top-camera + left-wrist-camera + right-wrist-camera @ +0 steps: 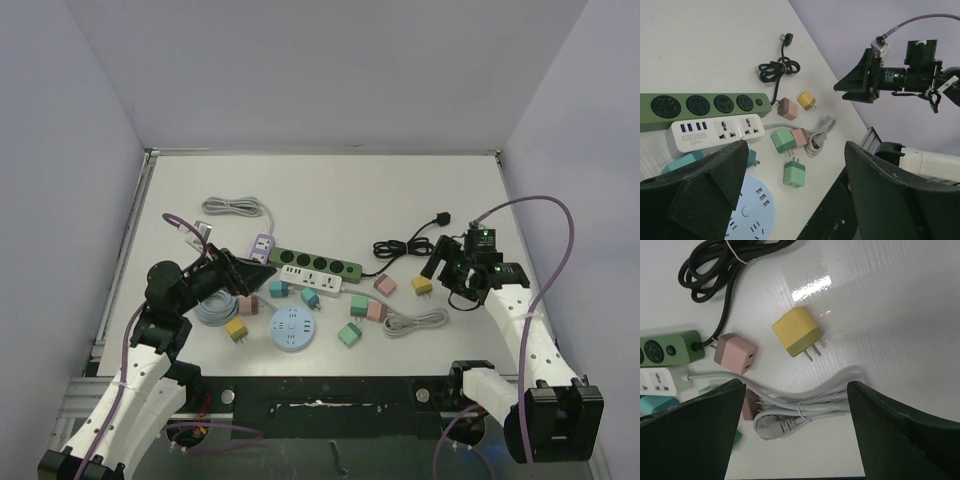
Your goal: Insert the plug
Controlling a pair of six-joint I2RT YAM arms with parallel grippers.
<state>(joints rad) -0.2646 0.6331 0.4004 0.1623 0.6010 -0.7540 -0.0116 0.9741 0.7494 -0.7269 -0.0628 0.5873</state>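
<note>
A yellow plug (796, 332) lies flat on the table, prongs toward the near edge, also visible from above (421, 286). My right gripper (795, 385) hangs over the table just right of it, behind a tied grey cable bundle (805, 407). It is open, with nothing between its fingers. A green power strip (318, 264) and a white power strip (310, 279) lie side by side mid-table. My left gripper (255, 270) hovers at their left end, open and empty. Below it, in the left wrist view, are a green plug (794, 173) and a round blue socket hub (752, 215).
Several small plugs in pink, teal, green and yellow are scattered near the strips, among them a pink one (385, 285). A coiled black cable (405, 246) runs from the green strip. A grey cable (232, 207) and a purple adapter (263, 244) lie behind, a light blue coil (213, 308) at left.
</note>
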